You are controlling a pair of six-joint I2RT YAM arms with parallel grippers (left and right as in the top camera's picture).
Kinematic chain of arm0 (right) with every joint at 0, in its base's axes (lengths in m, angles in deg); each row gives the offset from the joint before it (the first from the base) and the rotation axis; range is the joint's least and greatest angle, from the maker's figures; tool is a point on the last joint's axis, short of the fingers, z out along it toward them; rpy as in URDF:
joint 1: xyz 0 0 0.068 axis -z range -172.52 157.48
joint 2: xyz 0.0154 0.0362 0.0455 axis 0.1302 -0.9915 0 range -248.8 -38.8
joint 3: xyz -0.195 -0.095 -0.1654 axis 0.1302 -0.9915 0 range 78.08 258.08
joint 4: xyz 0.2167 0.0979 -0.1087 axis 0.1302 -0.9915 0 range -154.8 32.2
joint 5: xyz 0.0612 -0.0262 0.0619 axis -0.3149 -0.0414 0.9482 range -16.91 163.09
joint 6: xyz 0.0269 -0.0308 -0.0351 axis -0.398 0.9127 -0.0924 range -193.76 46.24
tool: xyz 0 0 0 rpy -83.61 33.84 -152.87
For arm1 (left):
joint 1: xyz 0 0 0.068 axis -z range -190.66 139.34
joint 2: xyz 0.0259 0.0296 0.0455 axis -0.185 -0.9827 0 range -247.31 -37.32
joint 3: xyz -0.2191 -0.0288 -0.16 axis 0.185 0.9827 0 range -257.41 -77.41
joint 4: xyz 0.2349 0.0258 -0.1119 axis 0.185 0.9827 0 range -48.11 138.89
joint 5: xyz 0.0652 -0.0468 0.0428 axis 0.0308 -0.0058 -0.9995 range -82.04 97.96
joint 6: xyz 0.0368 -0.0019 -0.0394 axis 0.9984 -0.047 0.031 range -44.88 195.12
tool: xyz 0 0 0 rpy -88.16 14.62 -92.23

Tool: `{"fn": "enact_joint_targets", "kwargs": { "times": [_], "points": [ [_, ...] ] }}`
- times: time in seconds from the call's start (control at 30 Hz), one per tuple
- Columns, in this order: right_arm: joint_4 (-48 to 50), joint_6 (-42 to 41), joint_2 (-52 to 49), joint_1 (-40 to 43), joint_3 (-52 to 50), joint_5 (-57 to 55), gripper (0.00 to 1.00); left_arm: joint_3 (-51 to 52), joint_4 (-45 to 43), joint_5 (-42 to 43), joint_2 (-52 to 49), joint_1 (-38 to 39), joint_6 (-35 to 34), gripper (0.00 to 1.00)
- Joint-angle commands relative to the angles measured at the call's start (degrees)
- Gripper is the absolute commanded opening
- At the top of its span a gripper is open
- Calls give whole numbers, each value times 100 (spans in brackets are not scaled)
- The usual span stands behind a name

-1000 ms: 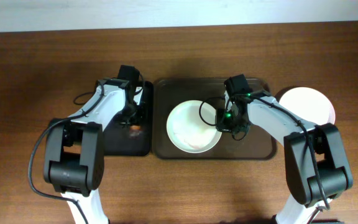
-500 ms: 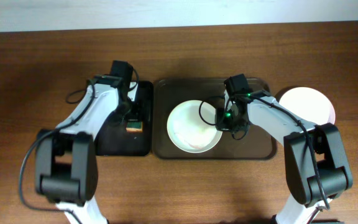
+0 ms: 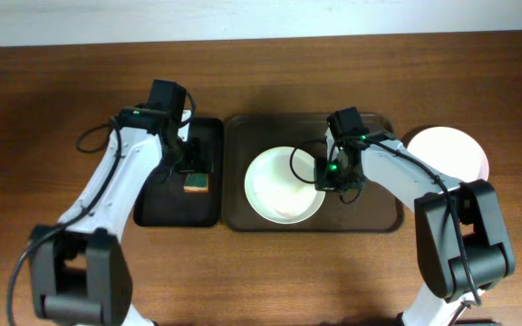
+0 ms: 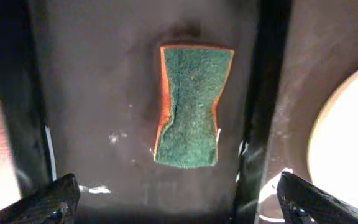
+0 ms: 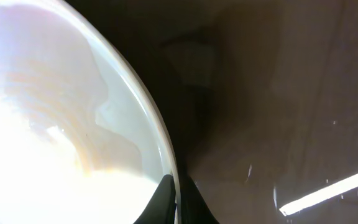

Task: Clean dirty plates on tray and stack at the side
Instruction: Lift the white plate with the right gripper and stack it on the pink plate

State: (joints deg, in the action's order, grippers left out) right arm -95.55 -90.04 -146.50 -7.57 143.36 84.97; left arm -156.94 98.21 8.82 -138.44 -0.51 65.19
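A pale plate [image 3: 282, 184] lies in the middle of the dark brown tray [image 3: 379, 213]. My right gripper [image 3: 326, 177] is shut on that plate's right rim; in the right wrist view its jaws [image 5: 178, 202] pinch the thin edge of the plate [image 5: 55, 124] above the tray floor [image 5: 278, 93]. Another plate [image 3: 447, 149] rests on the bare tabletop to the tray's right. My left gripper [image 3: 188, 165] hangs open over the narrow black tray [image 3: 166, 206]. In the left wrist view a green and orange sponge [image 4: 192, 106] lies free beyond its spread fingertips [image 4: 48, 202].
The sponge [image 3: 196, 182] sits near the black tray's right wall, close to the brown tray's left rim. The plate's edge [image 4: 353, 143] shows at the right of the left wrist view. Wood-grain tabletop [image 3: 53, 136] surrounds both trays.
My left gripper opened, let the sponge drop onto the black tray and drew back from it. My right gripper closed fully on the plate's rim.
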Motion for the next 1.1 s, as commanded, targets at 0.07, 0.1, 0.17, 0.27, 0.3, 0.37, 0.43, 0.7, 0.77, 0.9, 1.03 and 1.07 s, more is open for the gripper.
{"fn": "enact_joint_targets", "kwargs": {
  "times": [0.07,0.1,0.17,0.27,0.3,0.37,0.43,0.7,0.77,0.9,1.03,1.07],
  "points": [
    [-151,256,625,7,-33,-498,4,-55,37,-160,918,-20,-101,100],
    [-177,256,927,7,-33,-857,4,-55,37,-267,1038,-20,-138,100],
    [-219,258,1187,7,-33,-1237,4,-55,35,-354,1130,-20,-140,100],
    [-254,514,1718,4,-33,-1801,4,-55,33,-374,1207,-20,-162,100],
    [-256,605,1878,7,-33,-1943,4,-55,33,-437,1213,-20,-249,100],
    [-256,780,2092,4,-33,-2280,4,-50,22,-505,1213,-20,-289,100],
    [-258,907,2238,0,-33,-2677,4,-33,-4,-501,1213,-20,-286,100],
    [-295,1440,2400,-577,-33,-5071,4,120,15,-409,1213,-20,-92,100],
    [-258,1440,2400,-979,-33,-5978,4,219,-2,-411,1213,-20,-92,100],
    [-66,1443,2400,-1705,-33,-7361,4,341,-55,-411,1211,-20,-92,100],
    [173,1602,2400,-2286,-33,-8177,4,354,-70,-409,1211,-20,-92,100],
    [236,1661,2400,-2391,-33,-8286,4,354,-81,-409,1211,-20,-92,100]
  ]
}}
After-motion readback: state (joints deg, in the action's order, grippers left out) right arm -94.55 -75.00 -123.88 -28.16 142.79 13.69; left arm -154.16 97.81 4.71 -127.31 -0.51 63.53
